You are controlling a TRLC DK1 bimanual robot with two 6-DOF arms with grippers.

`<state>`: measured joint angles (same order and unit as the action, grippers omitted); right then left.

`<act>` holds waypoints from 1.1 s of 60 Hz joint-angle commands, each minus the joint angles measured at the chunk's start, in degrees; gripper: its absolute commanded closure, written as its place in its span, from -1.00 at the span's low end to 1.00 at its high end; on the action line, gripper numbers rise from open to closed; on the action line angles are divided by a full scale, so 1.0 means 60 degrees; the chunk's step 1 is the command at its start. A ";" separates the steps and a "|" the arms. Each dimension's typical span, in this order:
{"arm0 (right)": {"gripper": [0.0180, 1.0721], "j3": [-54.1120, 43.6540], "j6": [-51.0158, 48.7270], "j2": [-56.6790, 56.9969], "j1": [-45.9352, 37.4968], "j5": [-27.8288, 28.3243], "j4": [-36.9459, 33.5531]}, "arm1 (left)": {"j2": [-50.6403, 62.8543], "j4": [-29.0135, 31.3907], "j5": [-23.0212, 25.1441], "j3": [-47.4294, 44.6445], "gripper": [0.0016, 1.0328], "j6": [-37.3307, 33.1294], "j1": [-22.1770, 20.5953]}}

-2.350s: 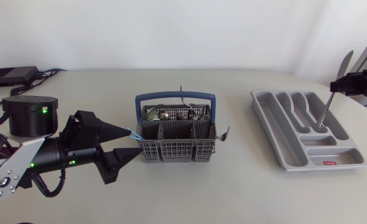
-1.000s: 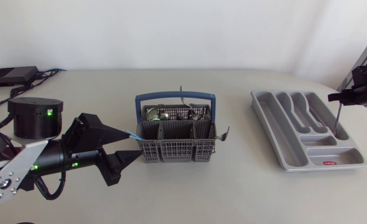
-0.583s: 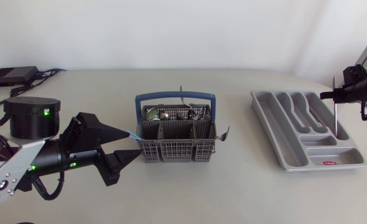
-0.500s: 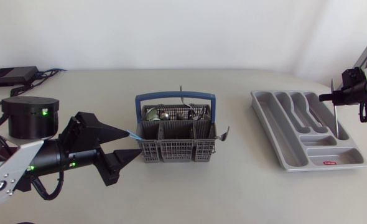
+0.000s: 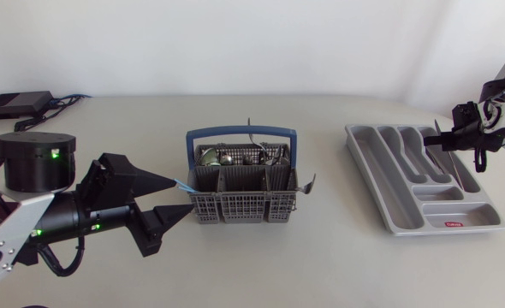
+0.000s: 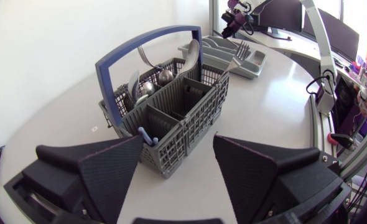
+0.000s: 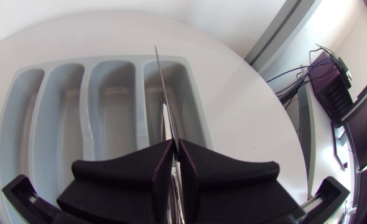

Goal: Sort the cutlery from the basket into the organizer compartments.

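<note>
The knife (image 7: 160,87) shows above and below the fingers of the right gripper (image 7: 173,144), which covers one end of the organizer (image 7: 22,112). In the basket (image 5: 241,205), the far-side cutlery (image 5: 235,156) is too small to tell apart.

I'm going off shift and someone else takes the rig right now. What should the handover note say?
Left gripper: open and empty, right beside the basket.
Right gripper: shut on a knife, held over the organizer, above an outer long compartment.
Done: the knife is out of the basket but not yet laid down.
Left: set the knife in its compartment, then sort the spoons and the other cutlery standing in the basket.
What already lies in the organizer is hard to tell.
</note>
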<state>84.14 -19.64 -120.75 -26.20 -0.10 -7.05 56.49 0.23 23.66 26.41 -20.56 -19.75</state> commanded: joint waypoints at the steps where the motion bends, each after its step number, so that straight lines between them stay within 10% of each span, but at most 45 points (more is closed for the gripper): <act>1: 0.67 0.0127 0.0285 -0.0442 0.0059 -0.0071 -0.0056 | -0.0186 0.0108 -0.0018 0.0051 -0.50 0.0174 -0.0019; 17: 0.11 -0.0195 0.0270 0.0027 0.0089 -0.0086 0.0062 | -0.0362 0.0152 -0.0018 0.0036 -0.50 0.0174 0.0039; 40: -0.20 -0.2363 0.0080 0.2473 0.0411 -0.0042 0.0633 | -0.1095 0.0416 -0.0735 0.0314 -0.50 0.0306 -0.1045; 66: -0.33 -0.5981 -0.0096 0.7439 0.2652 0.0324 0.0442 | -0.1139 0.0181 -0.0369 0.0051 -0.50 -0.0046 0.0640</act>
<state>52.03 -19.75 -80.97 -13.13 1.67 -4.12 48.77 2.22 20.16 26.74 -19.57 -18.02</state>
